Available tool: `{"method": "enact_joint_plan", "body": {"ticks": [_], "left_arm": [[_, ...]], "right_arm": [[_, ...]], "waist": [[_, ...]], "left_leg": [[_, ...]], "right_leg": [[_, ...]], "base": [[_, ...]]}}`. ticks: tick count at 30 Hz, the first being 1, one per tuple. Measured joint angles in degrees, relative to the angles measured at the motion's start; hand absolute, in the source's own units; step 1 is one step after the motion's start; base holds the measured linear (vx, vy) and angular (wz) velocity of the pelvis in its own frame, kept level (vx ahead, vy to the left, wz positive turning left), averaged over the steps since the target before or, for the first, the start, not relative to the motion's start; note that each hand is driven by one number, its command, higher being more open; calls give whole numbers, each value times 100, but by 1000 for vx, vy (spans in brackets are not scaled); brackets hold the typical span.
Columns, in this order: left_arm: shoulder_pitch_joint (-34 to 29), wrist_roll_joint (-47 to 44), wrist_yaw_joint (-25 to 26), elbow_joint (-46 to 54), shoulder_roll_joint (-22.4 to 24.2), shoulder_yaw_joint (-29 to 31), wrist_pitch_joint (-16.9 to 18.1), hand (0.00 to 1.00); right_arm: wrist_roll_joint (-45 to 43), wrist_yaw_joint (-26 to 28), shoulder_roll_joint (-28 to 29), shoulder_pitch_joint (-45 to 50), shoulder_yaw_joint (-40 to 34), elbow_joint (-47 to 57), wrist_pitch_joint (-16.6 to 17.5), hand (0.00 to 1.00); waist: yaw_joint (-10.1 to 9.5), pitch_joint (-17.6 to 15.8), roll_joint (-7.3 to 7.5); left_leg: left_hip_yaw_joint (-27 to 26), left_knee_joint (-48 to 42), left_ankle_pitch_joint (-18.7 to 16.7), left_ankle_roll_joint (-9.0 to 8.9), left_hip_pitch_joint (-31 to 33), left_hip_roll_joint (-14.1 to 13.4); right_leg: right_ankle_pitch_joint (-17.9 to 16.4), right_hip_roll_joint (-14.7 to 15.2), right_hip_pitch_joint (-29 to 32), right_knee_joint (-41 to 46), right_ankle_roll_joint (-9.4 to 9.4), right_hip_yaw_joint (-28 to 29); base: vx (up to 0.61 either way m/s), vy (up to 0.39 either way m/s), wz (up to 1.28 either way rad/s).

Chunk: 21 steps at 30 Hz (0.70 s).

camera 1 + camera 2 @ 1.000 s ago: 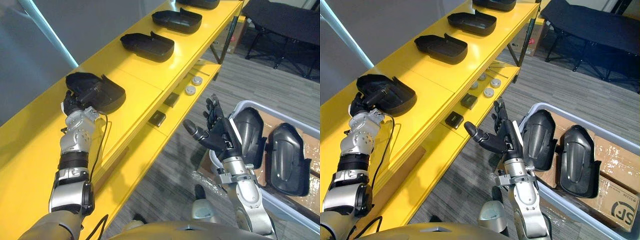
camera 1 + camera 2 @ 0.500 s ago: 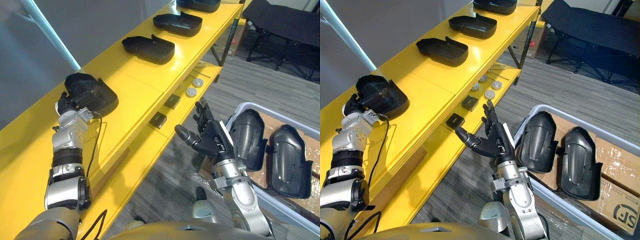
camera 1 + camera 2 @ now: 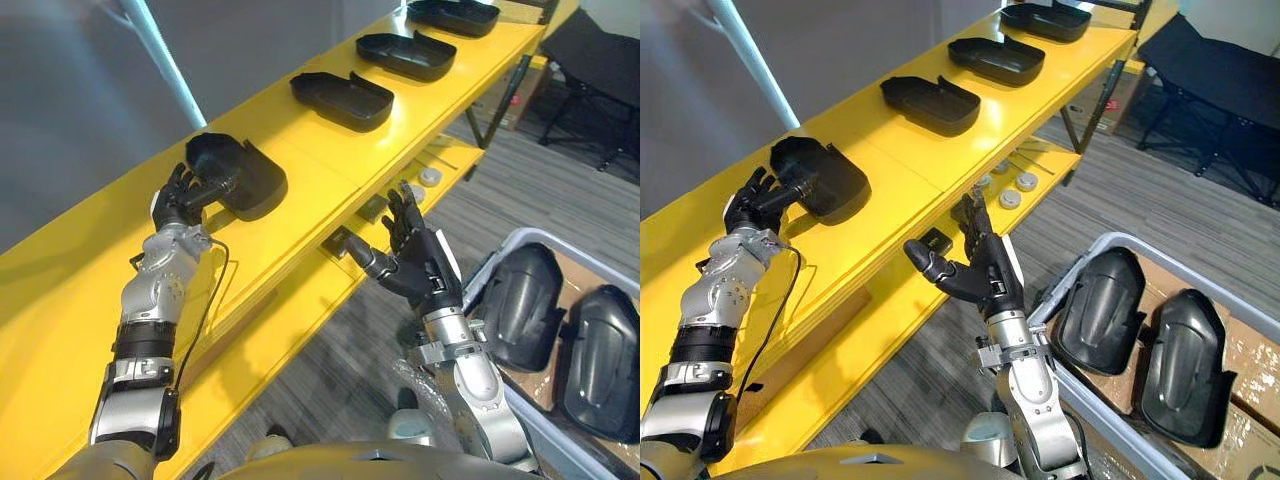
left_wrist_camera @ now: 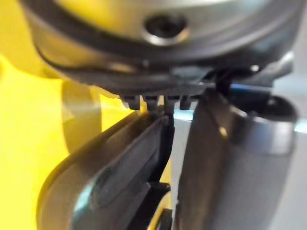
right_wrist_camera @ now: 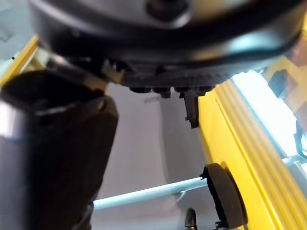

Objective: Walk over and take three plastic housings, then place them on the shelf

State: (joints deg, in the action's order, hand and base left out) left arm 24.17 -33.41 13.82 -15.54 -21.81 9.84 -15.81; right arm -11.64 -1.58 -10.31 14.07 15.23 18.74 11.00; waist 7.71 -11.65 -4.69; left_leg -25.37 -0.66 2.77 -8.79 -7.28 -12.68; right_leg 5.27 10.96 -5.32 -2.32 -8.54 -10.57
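The nearest plastic housing (image 3: 238,176) lies on the yellow shelf (image 3: 300,152), first in a row of housings, its long side running across the shelf. It sits just past the left hand (image 3: 177,199). That hand's fingers look loose and spread, touching the housing's near end. The right hand (image 3: 418,268) hangs in the air, spread wide and holding nothing. Two more housings (image 3: 521,310) lie in the grey bin (image 3: 500,243) on the right. I think the right hand is much nearer to those.
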Motion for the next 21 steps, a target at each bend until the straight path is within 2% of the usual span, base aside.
{"method": "enact_joint_plan", "body": {"ticks": [3, 8, 11, 14, 15, 18, 21], "left_arm": [[0, 703, 49, 358, -41, 16, 89, 100], [-6, 1384, 31, 633, -561, 58, 89, 100], [2, 1630, 147, 611, -993, 293, 153, 100], [83, 1630, 282, 433, -1339, 500, 505, 100], [95, 1610, 350, 424, -1423, 536, 727, 100], [155, 1522, 388, 467, -1460, 586, 1258, 100], [-305, 987, 362, 1601, -1343, 745, 1750, 100]], "right_arm": [[-4, -2, -25, -27, 26, -80, 0, 100], [-4, -18, -98, -185, 247, -324, 4, 100], [-4, -32, -106, -193, 466, -334, 38, 100], [-6, -19, -112, -192, 684, -334, 68, 100], [-4, -1, -112, -190, 769, -335, 73, 100], [12, -41, -106, -191, 869, -334, 152, 100], [7, -184, -97, -225, 850, -327, 314, 100]], "waist": [[-140, 144, 7], [-335, 377, -14], [-434, 501, -5], [-495, 639, 30], [-530, 716, 53], [-616, 863, 86], [-631, 899, 120]], "left_leg": [[148, 36, 60, 8, 85, 5], [329, 158, 153, 5, 85, 21], [374, 236, 221, 6, 96, 20], [444, 330, 270, 2, 97, 29], [471, 357, 279, -7, 97, 30], [534, 396, 300, -10, 98, 38], [600, 398, 300, -10, 108, 45]], "right_leg": [[0, 2, -41, -39, 1, -168], [-15, -6, -182, -93, 21, -407], [-33, -14, -190, -93, 40, -493], [-54, -15, -190, -93, 61, -620], [-82, -14, -197, -90, 75, -665], [-124, -10, -235, -88, 99, -751], [-157, -1, -276, -81, 105, -824]], "base": [[-10, -14, 27], [-4, -7, 21], [-3, -2, 13], [-11, 2, 15], [-5, 1, 12], [20, 2, 14], [22, 6, 12]]}}
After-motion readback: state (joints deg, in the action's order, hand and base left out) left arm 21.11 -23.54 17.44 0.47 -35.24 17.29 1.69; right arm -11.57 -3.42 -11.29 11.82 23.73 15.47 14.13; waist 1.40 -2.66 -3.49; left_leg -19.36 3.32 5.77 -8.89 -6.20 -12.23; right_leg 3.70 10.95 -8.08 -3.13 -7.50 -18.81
